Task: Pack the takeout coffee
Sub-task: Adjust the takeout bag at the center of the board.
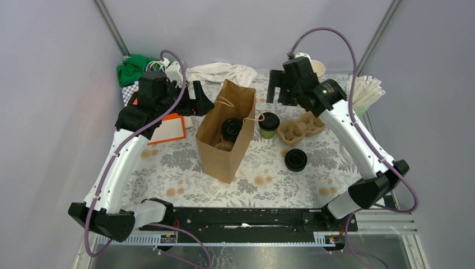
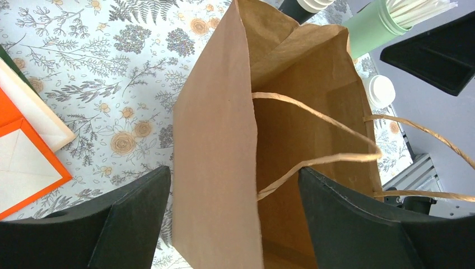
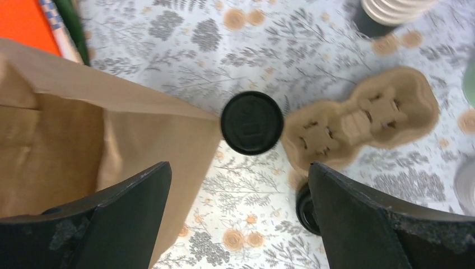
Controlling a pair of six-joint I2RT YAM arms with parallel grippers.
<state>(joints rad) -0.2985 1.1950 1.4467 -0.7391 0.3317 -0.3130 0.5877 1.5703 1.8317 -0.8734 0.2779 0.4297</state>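
I've got the L gripper (image 2: 234,169) released, fingers spread wide, hanging over the mouth of the brown paper bag (image 1: 223,154). On its wrist cam one finger shows on either side of the bag's near wall, and I can't tell if either touches the paper. The R gripper (image 3: 240,165) is also released, wide open w/ nothing btw the fingers, up above the table.

Coffee pos: one lidded cup (image 1: 231,129) sits inside the bag, black lid up. The bag stands upright w/ its twine handles loose. A second cup (image 3: 251,123), dark green w/ a black lid, stands upright on the flowered cloth (image 1: 269,179), just beside the bag's R side, btw the bag and the cardboard carrier (image 1: 301,128). A third black lid (image 1: 295,159) lies on the cloth nearer the arm bases, apart from the carrier. I can't tell if there's a cup under it.

Writing: there's a raised mark on the second cup's lid, too blurred for me to read.

A pale green cup (image 2: 372,28) w/ white sticks stands far to the bag's R, past the carrier. An orange-edged envelope (image 2: 22,162) lies to the bag's L.
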